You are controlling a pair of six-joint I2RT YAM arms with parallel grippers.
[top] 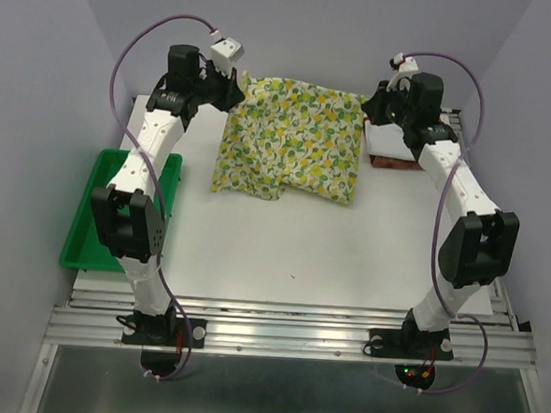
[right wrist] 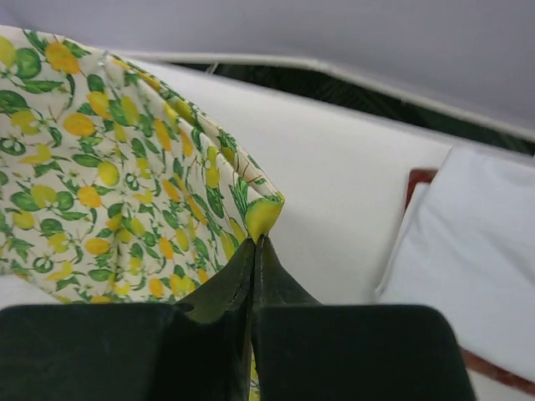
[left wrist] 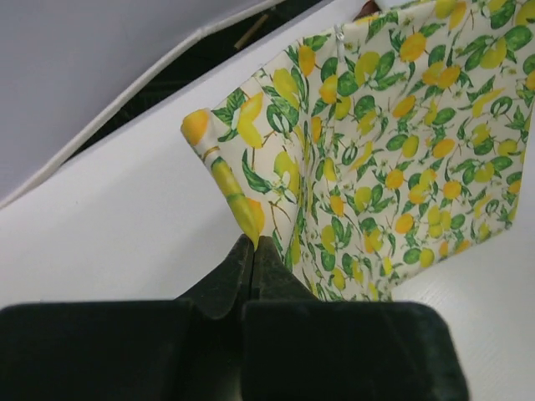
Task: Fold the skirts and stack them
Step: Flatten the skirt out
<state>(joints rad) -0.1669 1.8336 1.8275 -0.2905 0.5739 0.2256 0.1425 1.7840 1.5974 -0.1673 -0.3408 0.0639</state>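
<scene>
The fruit-print skirt [top: 294,137] hangs spread between both grippers at the back of the table, its lower edge resting on the table. My left gripper [top: 238,90] is shut on its left top corner; in the left wrist view the gripper [left wrist: 253,242] pinches the printed cloth [left wrist: 401,142]. My right gripper [top: 369,105] is shut on the right top corner; in the right wrist view the gripper [right wrist: 254,242] pinches the cloth [right wrist: 100,167]. The plain white skirt [top: 392,139] lies folded on the plaid skirt [top: 390,162] at the back right, and shows in the right wrist view [right wrist: 476,251].
A green tray [top: 93,209] sits at the table's left edge, beside the left arm. The table's back edge [right wrist: 334,71] and the enclosure walls are close behind both grippers. The white table top [top: 301,255] lies in front of the skirt.
</scene>
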